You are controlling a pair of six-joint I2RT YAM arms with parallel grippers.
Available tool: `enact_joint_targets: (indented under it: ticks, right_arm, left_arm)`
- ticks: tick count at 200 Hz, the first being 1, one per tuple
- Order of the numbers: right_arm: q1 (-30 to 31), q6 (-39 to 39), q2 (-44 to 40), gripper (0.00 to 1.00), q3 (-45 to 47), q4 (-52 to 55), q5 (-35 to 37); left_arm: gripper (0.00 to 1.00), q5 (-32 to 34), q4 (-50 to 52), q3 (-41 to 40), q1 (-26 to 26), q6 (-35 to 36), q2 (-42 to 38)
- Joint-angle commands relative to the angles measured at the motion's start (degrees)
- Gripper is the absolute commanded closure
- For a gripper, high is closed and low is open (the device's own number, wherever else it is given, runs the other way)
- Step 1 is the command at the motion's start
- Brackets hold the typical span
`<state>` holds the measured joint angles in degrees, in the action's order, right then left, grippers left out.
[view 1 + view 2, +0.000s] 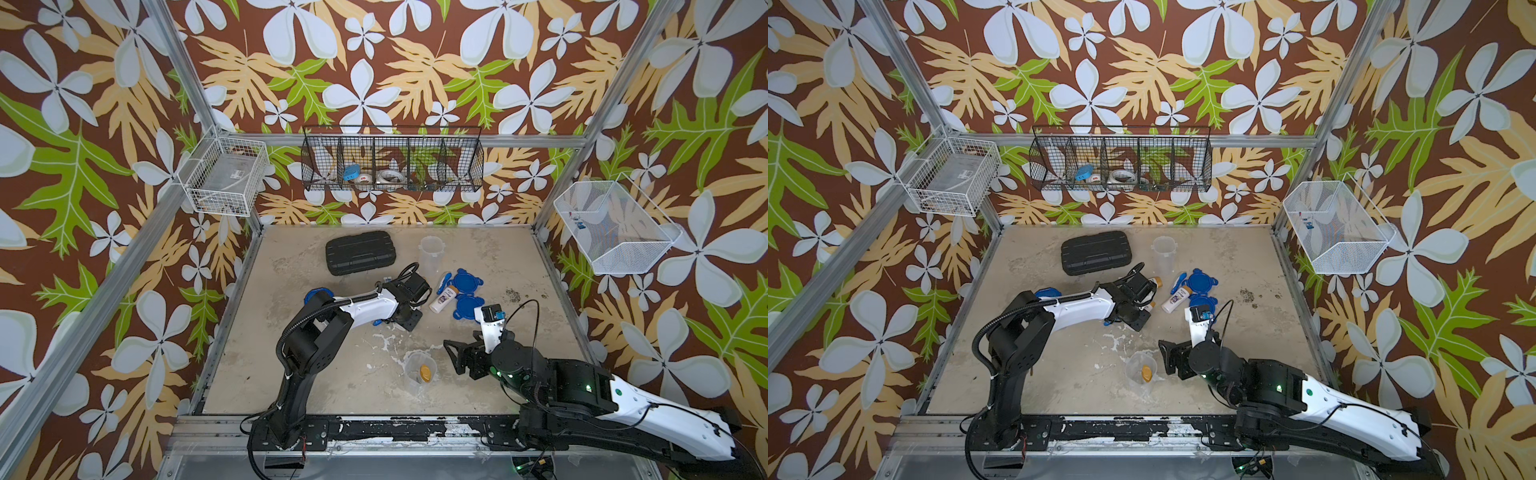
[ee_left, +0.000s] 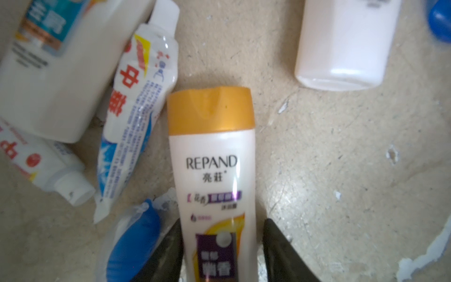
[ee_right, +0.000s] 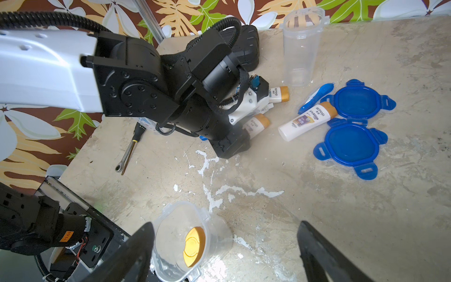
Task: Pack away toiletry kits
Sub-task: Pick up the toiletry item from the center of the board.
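My left gripper (image 2: 223,221) points down at a pile of toiletries, its jaws straddling a white bottle with an orange cap (image 2: 212,156). One finger touches the bottle and a thin gap shows at the other. Beside it lie two toothpaste tubes (image 2: 139,114) and a wrapped blue toothbrush (image 2: 136,241). My right gripper (image 3: 224,225) stands wide open next to a clear tumbler (image 1: 419,372) that holds an orange-capped bottle (image 3: 192,246). Another tumbler (image 1: 431,253) stands at the back. Two blue lids (image 1: 467,282), a bottle (image 1: 444,299) and a toothbrush (image 3: 316,97) lie in the middle.
The black ribbed case (image 1: 360,252) lies at the back left. A third blue lid (image 1: 313,296) peeks out under the left arm. A ratchet tool (image 3: 129,151) lies near the table's left edge. Wire baskets (image 1: 392,164) hang on the walls.
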<state>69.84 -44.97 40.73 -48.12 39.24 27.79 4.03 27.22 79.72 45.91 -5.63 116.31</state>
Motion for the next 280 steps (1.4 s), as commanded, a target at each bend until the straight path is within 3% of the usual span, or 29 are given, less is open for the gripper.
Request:
enact_joint_targets:
  ticks: [1, 12, 59, 115, 156, 224, 256, 280]
  right_arm:
    - [-1.4, -1.58, 0.64, 0.06, -0.91, 0.15, -1.71]
    - [-3.29, -2.13, 0.93, 0.05, -0.97, -0.53, -5.26]
    - [-12.27, -3.84, 1.55, 0.04, 0.31, -3.56, -19.62]
    - [-20.52, -1.37, 10.23, 0.06, -5.04, -9.92, -35.82]
    - [-20.58, 0.94, 20.84, 0.1, -13.93, -10.99, -41.27]
    - [-20.58, -1.94, 25.21, 0.16, -12.88, -18.41, -45.62]
    - [-20.61, -2.09, 26.2, 0.34, -13.32, -19.49, -45.55]
    - [-20.78, -3.22, 25.41, 0.4, -12.15, -22.0, -45.4]
  left_arm:
    - [0.7, 0.92, 2.95, -0.67, -0.06, 0.44, -1.7]
    - [0.77, 1.77, 3.51, -0.71, -0.03, 0.59, -2.35]
    - [0.77, 2.57, 5.1, -1.11, -0.03, -0.14, -8.18]
    - [0.77, -0.99, 3.32, -8.99, 1.17, -3.85, -28.1]
    - [0.77, -1.29, 1.39, -16.13, 4.45, -6.55, -41.7]
    - [0.78, -1.27, 2.17, -19.65, 9.09, -9.22, -51.73]
    - [0.78, -0.89, 2.77, -20.28, 11.29, -10.14, -52.43]
    - [0.79, -0.74, 2.76, -20.4, 12.51, -10.54, -52.85]
